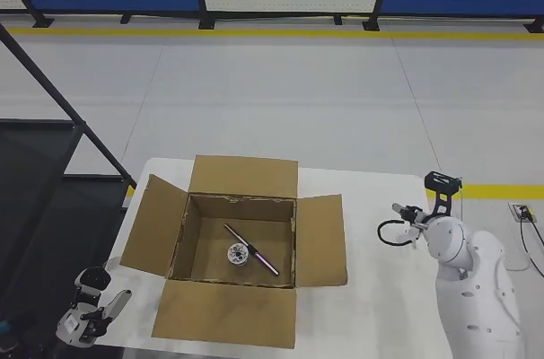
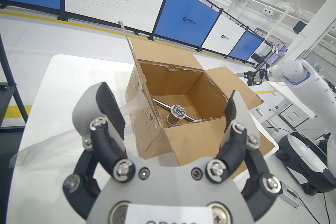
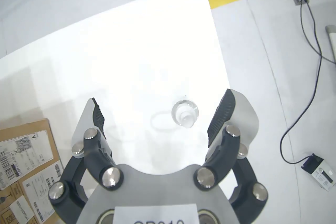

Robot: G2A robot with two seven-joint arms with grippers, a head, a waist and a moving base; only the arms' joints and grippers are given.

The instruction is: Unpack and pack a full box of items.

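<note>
Left fingers (image 2: 110, 109) spreading wide, gripping nothing, hanging by the tabletop's (image 1: 380, 296) near-left corner, right fingers (image 3: 221, 114) gaping wide above a small clear glass piece (image 3: 184, 113) near the right edge, open cardboard box (image 1: 200, 242) sitting mid-tabletop, holding a metal rod (image 1: 254, 251) and a round metal part (image 1: 237, 257).

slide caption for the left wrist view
Open left gripper facing an open brown cardboard box holding a thin metal rod and a small round metal part.

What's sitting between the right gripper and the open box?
Nothing: top view shows bare table between the right gripper and the box. The small clear piece lies below the gripper itself, per right wrist view.
</note>
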